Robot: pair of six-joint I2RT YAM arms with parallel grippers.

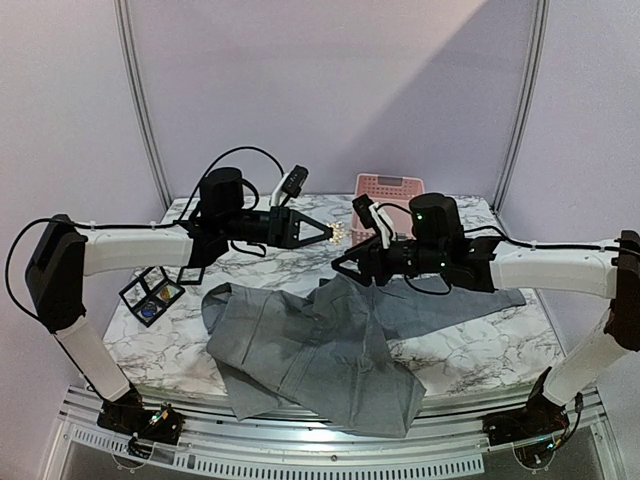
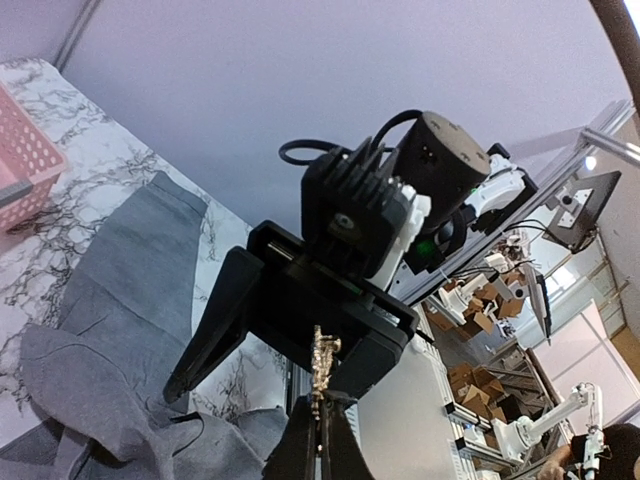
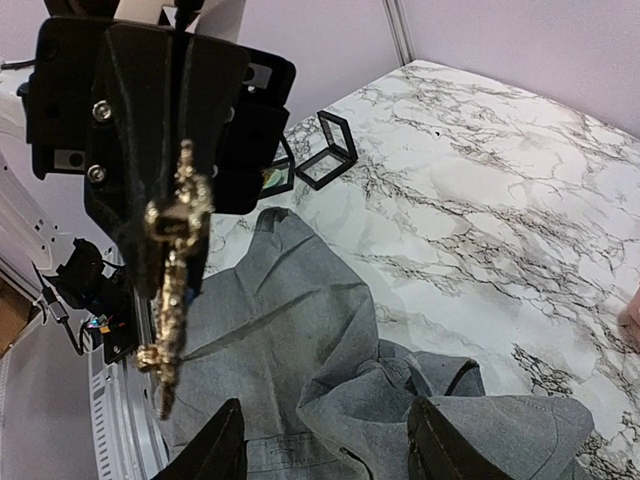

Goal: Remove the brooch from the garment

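Observation:
The grey garment (image 1: 310, 350) lies crumpled on the marble table (image 1: 480, 345), reaching the front edge. My left gripper (image 1: 326, 233) is raised above the table and shut on a gold brooch (image 1: 338, 235). In the left wrist view the brooch (image 2: 322, 365) stands up from my closed fingertips (image 2: 320, 415), clear of the cloth (image 2: 110, 330). My right gripper (image 1: 345, 266) faces it from the right, open and empty, just above a raised fold of the garment (image 3: 300, 330). The right wrist view shows the brooch (image 3: 175, 260) hanging in the left fingers.
A pink basket (image 1: 388, 190) stands at the back of the table and also shows in the left wrist view (image 2: 25, 160). Open black-framed display boxes (image 1: 152, 292) sit at the left edge; they also show in the right wrist view (image 3: 335, 150).

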